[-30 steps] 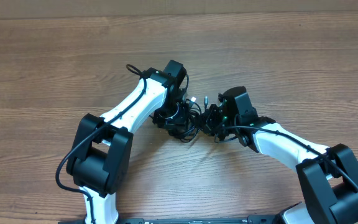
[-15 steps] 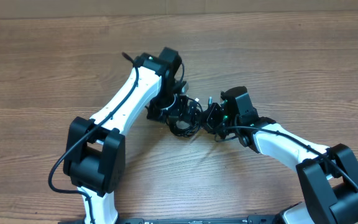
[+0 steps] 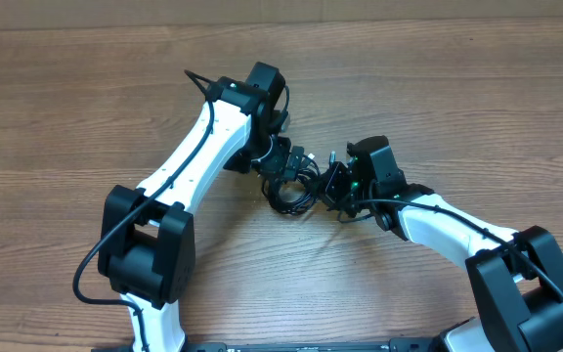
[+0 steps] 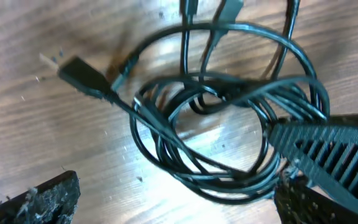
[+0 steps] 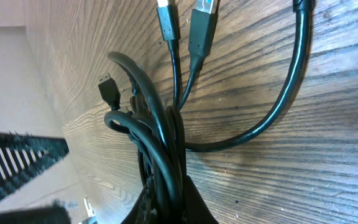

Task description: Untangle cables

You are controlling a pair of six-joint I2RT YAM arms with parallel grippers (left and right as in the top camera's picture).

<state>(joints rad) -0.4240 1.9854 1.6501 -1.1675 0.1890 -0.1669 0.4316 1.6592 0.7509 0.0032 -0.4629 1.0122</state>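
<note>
The cables point(image 4: 229, 124) are thin black cords lying in a tangled coil on the wooden table point(image 4: 55, 130), with one plug point(image 4: 82, 73) sticking out to the left. My left gripper point(image 4: 173, 208) hangs open over the coil's far edge, and the loops run close to its right finger point(image 4: 303, 202). My right gripper point(image 5: 173, 202) is shut on a bunch of the cables point(image 5: 166, 143); two plugs point(image 5: 188, 18) fan out beyond it. In the overhead view the cables point(image 3: 291, 191) lie between the left gripper point(image 3: 280, 161) and the right gripper point(image 3: 332, 186).
The right gripper's ribbed black finger point(image 4: 328, 146) reaches into the left wrist view at the right. One of the bundle's black cables curves across the table in the right wrist view. Both white arms point(image 3: 194, 176) meet mid-table.
My left gripper has opened wide, letting go of the cables, and has risen a little. The right gripper has stayed shut on the bundle.
</note>
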